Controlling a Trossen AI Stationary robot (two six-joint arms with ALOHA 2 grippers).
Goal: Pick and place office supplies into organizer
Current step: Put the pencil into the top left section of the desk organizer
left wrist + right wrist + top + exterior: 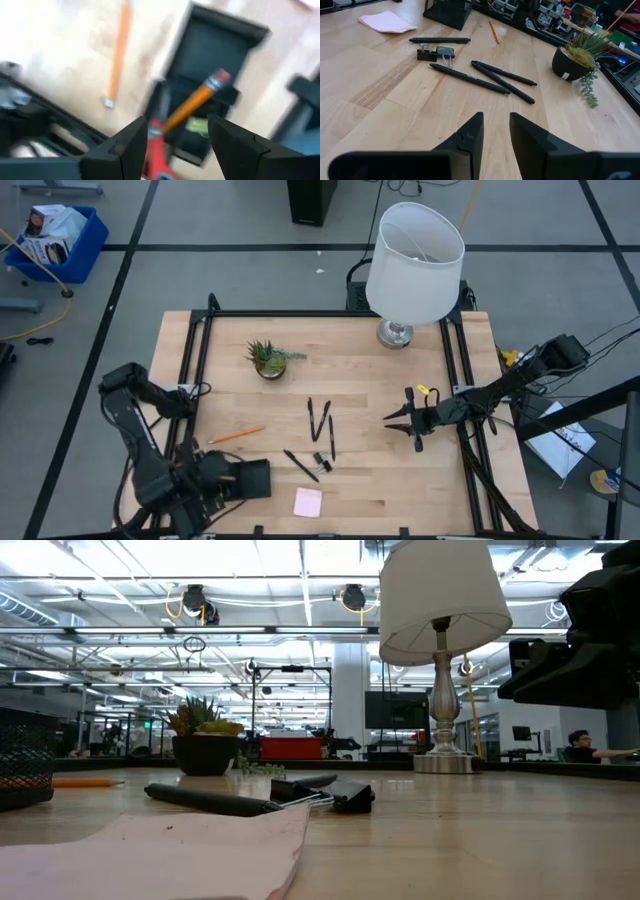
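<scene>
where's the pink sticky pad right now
In the high view the pink sticky pad lies flat near the table's front edge, just right of the black organizer, with the binder clips and a black pen just beyond it.

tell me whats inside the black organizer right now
In the organizer: an orange pencil, red scissor handles and a yellow-green block. The left gripper's fingers hide the rest.

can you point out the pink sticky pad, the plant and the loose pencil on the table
pink sticky-note pad [308, 501], high view, middle of the pad's top sheet
potted plant [270, 359], high view, centre of the green leaves
pencil [238, 435], high view, midway along the orange shaft
</scene>
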